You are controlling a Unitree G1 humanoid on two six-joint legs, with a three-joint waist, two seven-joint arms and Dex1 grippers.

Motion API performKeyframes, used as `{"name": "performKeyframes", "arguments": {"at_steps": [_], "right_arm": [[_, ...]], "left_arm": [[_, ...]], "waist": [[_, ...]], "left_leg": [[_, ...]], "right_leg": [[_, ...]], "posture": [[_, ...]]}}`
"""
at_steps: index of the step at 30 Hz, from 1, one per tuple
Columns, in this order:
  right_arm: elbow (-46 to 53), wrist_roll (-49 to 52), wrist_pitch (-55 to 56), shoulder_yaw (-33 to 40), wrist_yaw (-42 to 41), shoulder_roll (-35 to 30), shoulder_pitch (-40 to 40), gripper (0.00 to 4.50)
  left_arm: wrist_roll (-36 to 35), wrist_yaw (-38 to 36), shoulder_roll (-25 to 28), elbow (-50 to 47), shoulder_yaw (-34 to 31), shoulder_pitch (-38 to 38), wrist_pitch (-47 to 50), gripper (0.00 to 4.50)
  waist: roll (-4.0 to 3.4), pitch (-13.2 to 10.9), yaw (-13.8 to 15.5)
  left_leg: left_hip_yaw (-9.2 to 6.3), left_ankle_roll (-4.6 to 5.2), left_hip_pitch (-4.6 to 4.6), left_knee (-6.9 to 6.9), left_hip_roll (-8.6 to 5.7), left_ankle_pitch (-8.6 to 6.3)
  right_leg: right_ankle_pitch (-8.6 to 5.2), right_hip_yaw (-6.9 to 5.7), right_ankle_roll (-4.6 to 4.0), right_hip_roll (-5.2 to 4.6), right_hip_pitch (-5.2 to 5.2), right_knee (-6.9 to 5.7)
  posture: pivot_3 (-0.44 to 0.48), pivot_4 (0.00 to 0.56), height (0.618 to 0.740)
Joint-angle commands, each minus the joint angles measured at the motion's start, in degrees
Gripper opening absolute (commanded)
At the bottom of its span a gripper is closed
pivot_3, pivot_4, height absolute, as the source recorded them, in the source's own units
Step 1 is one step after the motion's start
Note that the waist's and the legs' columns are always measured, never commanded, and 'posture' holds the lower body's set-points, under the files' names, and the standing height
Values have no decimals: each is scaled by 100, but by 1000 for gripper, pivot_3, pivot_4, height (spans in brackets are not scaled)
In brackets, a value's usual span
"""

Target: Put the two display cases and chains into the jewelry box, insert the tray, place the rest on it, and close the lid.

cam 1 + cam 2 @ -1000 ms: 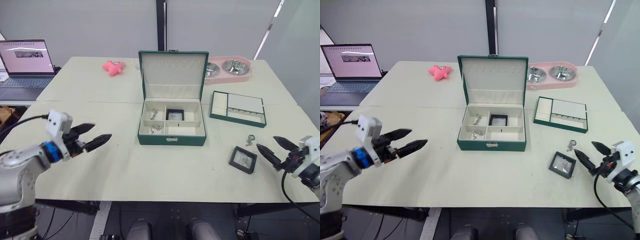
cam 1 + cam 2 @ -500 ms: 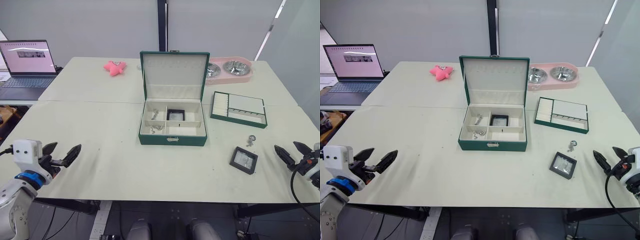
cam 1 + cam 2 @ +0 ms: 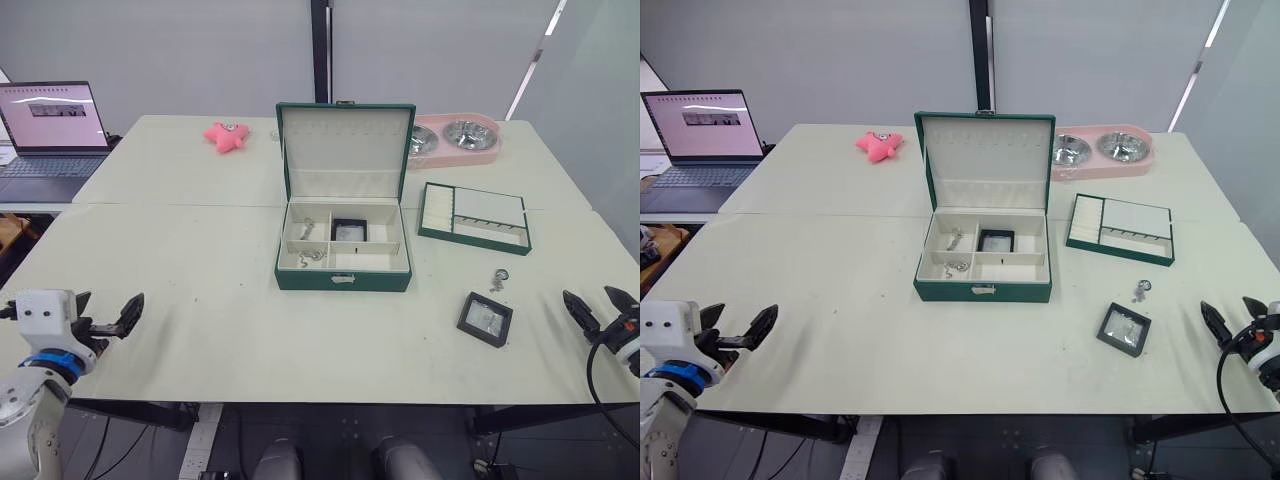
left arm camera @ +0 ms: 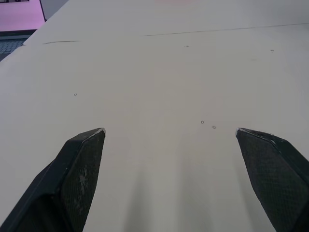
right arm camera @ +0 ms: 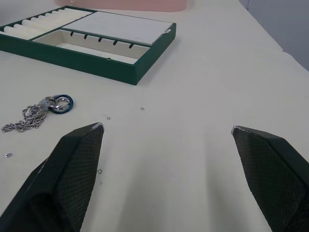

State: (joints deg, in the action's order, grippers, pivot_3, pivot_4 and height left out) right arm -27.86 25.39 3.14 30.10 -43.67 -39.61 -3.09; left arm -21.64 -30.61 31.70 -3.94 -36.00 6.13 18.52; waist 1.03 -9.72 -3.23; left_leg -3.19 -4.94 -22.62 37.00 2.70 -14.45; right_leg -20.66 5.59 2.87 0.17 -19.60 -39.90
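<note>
The dark green jewelry box (image 3: pixel 343 282) stands mid-table with its lid (image 3: pixel 346 150) raised upright. One display case (image 3: pixel 350 230) lies in a rear compartment, and chains (image 3: pixel 310 256) lie in the left compartments. The second display case (image 3: pixel 485 318) rests on the table to the box's right, with a chain (image 3: pixel 497 280) just behind it. That chain (image 5: pixel 36 113) also shows in the right wrist view. The tray (image 3: pixel 475 217) sits at the right. My left gripper (image 3: pixel 105 315) hovers open at the near left edge. My right gripper (image 3: pixel 590 298) is open, right of the loose case.
A laptop (image 3: pixel 45 125) stands at the far left. A pink star toy (image 3: pixel 226 134) lies behind the box on the left, and a pink double bowl (image 3: pixel 455 138) sits behind it on the right. A seam crosses the tabletop behind the box.
Both arms have pulled back toward the near table edge: the left gripper down and to the left, the right gripper rightward away from the loose display case. Both stay open.
</note>
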Motion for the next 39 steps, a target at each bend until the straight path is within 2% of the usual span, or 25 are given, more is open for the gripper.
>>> {"name": "performKeyframes", "arguments": {"at_steps": [1,9,17,22,30,39], "right_arm": [[169,36,76,81,22,-7,-46,4500],[352,132,-19,53,-159,-31,-70,4500],[1206,321,-655,-222,-830,-217,102,4500],[1955,468,-1326,-524,-1590,-759,219,4500],[2999,387,-1904,-1058,-2196,-1203,546,4500],[3733,19,-2089,-1540,-1990,-1186,736,4500]], "left_arm": [[-26,19,32,-88,58,-63,-207,4485],[-223,-220,71,-246,329,-134,-254,4485],[-635,-1150,402,-780,1019,-262,-29,4485],[-754,-2014,811,-1372,1763,-243,98,4485],[-669,-2910,933,-1720,2956,-550,-139,4485],[-351,-3669,637,-1298,4046,-1152,-823,4485]], "waist": [[0,0,0],[0,0,0],[-1,0,3],[-6,-3,6],[-5,-4,22],[-5,-4,36]], "left_leg": [[0,0,0,0,0,0],[0,0,0,0,0,0],[0,0,0,-1,0,0],[2,0,-1,0,-1,0],[-1,0,-3,0,-1,0],[-1,0,-6,0,-2,0]], "right_leg": [[0,0,0,0,0,0],[0,0,0,0,0,0],[0,0,0,0,1,0],[0,3,0,-1,1,2],[0,1,0,3,2,6],[0,1,0,4,1,10]], "posture": [[0,150,740],[0,150,740],[0,150,740],[0,150,740],[0,150,740],[0,150,740]]}}
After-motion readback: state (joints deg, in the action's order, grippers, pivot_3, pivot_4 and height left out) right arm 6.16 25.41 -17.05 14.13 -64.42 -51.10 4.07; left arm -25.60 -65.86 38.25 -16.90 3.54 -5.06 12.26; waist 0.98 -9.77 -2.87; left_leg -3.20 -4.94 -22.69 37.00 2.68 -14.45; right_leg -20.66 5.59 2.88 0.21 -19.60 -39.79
